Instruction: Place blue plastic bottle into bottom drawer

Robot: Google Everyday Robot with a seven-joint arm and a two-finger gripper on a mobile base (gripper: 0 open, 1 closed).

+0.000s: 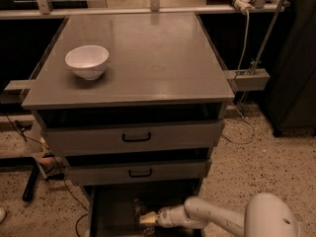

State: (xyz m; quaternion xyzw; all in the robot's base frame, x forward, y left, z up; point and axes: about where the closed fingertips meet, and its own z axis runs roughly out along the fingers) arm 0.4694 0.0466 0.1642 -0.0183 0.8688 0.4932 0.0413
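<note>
The bottom drawer [106, 212] is pulled out below the cabinet, its dark flat floor showing between thin side rails. Inside it, toward the middle, lies the blue plastic bottle [140, 205], seen only as a small mottled, glinting shape in the shadow. It looks to be down on its side with its long axis running from the back of the drawer to the front, though in this dim corner I cannot tell which end carries the cap.

The gripper [147, 219] is inside the same drawer, at the middle of the bottle and touching or just beside it. Its pale yellowish tip points left. Whether it is holding the bottle or has let go cannot be told. The white arm [207, 215] reaches in from the lower right.

The two drawers with black handles (the upper one [133, 138] and the middle one [139, 173]) are each pulled out slightly. A white bowl [87, 60] stands upright on the left of the grey cabinet top [153, 58]. Nothing shows above its rim.
</note>
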